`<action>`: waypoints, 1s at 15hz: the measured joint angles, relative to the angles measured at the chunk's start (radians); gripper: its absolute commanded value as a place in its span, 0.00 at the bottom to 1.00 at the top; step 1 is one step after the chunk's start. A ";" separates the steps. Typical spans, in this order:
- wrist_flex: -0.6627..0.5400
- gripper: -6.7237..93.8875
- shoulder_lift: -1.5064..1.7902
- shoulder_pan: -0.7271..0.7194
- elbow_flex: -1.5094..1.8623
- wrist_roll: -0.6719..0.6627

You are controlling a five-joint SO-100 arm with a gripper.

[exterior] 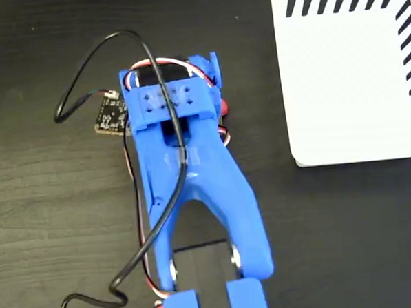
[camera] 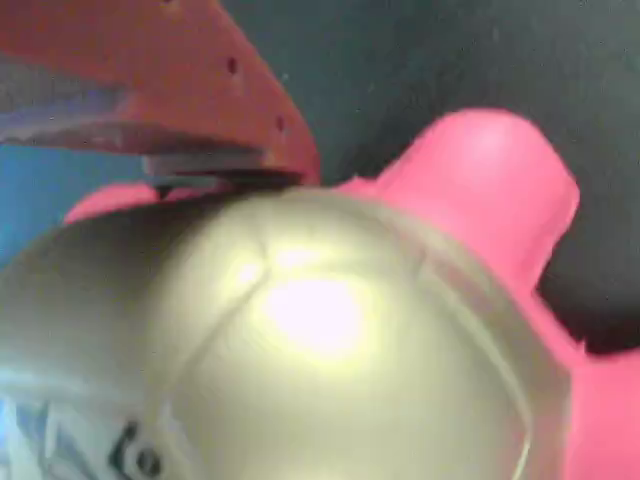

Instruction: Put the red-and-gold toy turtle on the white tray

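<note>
Turtle (camera: pixel 330 330) under the blue arm (exterior: pixel 192 168), well left of the white tray (exterior: pixel 346 84) on the dark counter (exterior: pixel 43 204); probably light, rubbery, slick-shelled, best pinched across its sides; end effector (camera: pixel 215 180) grip state impossible to tell.

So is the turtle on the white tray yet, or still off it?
Off it. In the fixed view the white tray lies bare, far from the arm; the wrist view shows the turtle filling the frame against dark table.

No text, brand or number can be read anywhere. The shiny gold domed shell of the red-and-gold toy turtle (camera: pixel 300 360) carries a black printed mark at its lower left in the wrist view, too blurred to make out.
</note>
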 measured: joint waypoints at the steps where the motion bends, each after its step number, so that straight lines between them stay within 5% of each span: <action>1: -0.003 0.21 0.000 0.000 0.000 0.000; 3: -0.006 0.07 0.002 0.009 -0.002 0.002; 9: 0.057 0.07 0.002 0.023 -0.029 0.003; 15: 0.451 0.07 0.054 0.018 -0.405 -0.032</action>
